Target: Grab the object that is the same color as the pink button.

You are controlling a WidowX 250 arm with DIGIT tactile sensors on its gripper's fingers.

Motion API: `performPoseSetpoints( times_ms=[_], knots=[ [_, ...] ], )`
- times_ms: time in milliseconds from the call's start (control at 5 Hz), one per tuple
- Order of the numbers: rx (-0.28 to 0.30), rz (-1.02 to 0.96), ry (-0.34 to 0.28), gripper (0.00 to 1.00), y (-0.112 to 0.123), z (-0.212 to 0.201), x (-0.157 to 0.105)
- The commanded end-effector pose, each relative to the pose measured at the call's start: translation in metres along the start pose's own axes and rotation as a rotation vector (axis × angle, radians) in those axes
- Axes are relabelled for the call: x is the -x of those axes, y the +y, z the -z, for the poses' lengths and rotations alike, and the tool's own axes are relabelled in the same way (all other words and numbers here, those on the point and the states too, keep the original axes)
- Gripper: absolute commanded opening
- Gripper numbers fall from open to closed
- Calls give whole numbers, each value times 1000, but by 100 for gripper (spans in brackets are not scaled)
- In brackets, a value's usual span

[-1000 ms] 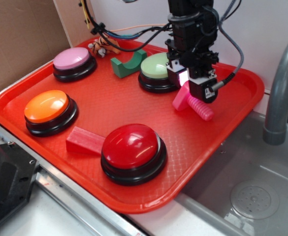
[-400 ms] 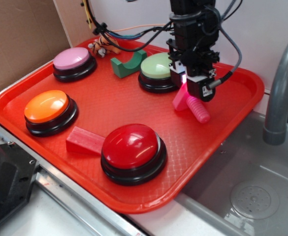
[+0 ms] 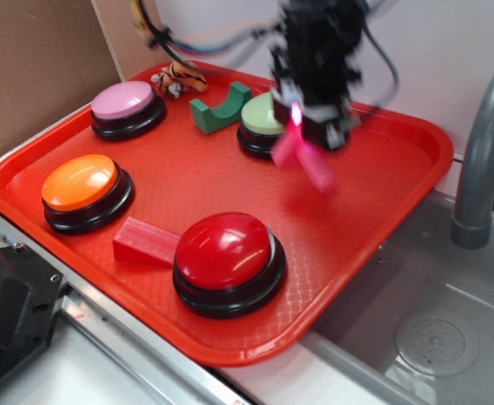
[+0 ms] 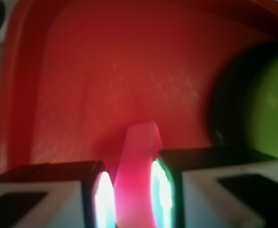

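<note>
Clearly gripper (image 3: 301, 126) blurred over far-right part of red tray (image 3: 399, 181); fingers (image 4: 58, 190) closed on pink bolt (image 3: 304, 159), seen in wrist view (image 4: 136, 175) pinched between both pads; bolt hanging tilted below the fingers, shaft pointing down-right, apparently lifted off the tray surface though blur makes contact hard to judge; green button (image 3: 259, 118) just left of gripper, partly hidden; pink button (image 3: 127, 108) at far-left of tray, well apart from bolt; green arch block (image 3: 219, 107) between pink and green buttons; small tiger toy (image 3: 177, 80) at far edge; orange button (image 3: 86, 190) near-left; red wedge block (image 3: 145, 242) beside red button (image 3: 228, 260) at near side; sink (image 3: 432, 329) right of tray.
</note>
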State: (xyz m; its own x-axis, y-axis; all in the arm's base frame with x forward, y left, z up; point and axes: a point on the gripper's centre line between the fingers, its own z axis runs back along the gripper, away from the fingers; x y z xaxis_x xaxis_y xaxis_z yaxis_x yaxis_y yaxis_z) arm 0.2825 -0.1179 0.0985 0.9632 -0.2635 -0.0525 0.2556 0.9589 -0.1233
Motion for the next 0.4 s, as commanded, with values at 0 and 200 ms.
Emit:
performPoseSetpoints(
  times_ms=[0, 200],
  knots=[
    [-154, -176, -77, 0, 27, -118, 89],
    [-199, -245, -63, 0, 44, -148, 122]
  ],
)
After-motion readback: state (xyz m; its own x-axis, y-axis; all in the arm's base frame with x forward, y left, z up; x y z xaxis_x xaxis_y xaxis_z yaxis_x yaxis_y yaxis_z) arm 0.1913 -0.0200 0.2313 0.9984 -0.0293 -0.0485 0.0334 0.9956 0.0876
